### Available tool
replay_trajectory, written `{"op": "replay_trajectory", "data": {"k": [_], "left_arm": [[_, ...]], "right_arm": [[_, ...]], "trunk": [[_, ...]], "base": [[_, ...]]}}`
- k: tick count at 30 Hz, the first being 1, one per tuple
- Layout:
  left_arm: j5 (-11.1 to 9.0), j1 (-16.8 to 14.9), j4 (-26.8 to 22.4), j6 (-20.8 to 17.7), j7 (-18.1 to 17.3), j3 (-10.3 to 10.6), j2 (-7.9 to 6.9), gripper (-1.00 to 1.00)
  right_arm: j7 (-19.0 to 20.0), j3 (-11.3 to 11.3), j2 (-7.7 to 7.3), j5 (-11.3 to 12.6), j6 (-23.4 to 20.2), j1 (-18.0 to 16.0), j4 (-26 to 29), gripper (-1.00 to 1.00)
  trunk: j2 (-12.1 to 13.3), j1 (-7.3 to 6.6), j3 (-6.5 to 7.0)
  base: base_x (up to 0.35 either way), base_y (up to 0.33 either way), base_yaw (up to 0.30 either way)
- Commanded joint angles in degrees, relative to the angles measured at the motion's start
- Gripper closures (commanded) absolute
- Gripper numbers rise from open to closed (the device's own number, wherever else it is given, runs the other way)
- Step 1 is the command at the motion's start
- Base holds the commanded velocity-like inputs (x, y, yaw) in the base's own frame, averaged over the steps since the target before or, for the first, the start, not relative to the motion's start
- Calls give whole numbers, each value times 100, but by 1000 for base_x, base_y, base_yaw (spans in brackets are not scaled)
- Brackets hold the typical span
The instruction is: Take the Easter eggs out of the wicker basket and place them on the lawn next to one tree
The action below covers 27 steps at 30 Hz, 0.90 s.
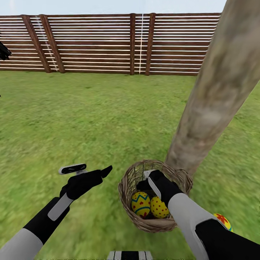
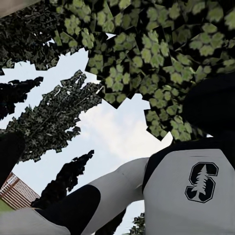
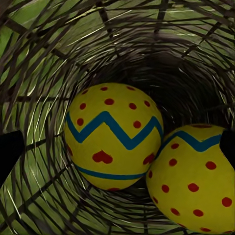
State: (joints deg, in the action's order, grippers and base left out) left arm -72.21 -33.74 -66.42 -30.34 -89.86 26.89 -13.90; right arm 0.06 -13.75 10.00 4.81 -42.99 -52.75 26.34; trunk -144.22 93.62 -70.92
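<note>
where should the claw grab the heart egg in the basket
Grip the heart egg across its widest middle, coming straight down through the wicker basket's open top. The dotted egg presses against one side, so put the fingers on the free sides.

Wicker basket (image 1: 144, 220): brown open-weave twigs, rough. Eggs (image 3: 113, 136): smooth painted matt. Tree (image 1: 213, 94) bark mottled. Fence (image 1: 108, 43): wooden slats.

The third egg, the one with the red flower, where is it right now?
In the head view the flower egg lies on the lawn at lower right, outside the wicker basket, beside the right forearm and near the tree.
</note>
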Motion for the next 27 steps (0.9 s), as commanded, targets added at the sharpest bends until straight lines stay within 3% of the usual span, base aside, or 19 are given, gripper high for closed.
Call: {"op": "replay_trajectory", "data": {"k": [1,7,10,13,27], "left_arm": [[-34,-6,-2,-60,-14,22,-8,-100],[-40,-4,-2,-60,-14,-21,-41,-100],[-54,-5,-2,-60,-14,-105,-225,-100],[-62,-2,-1,-60,-14,-118,-297,-100],[-216,-2,13,-60,-14,-130,-362,-100]], "right_arm": [[-23,-14,0,50,-28,-8,3,-100],[-22,-14,0,67,-63,-67,-12,-100],[-16,-14,0,64,-68,-76,-14,-100],[-3,-14,0,58,-69,-77,-8,-100],[52,-23,-37,37,1,-77,91,-100]], "trunk": [[-4,1,-27],[-12,17,-160],[-16,24,-227],[-20,32,-293],[-38,68,-603]], "base": [[0,0,0],[0,0,0],[0,0,0],[0,0,0],[0,0,0]]}}
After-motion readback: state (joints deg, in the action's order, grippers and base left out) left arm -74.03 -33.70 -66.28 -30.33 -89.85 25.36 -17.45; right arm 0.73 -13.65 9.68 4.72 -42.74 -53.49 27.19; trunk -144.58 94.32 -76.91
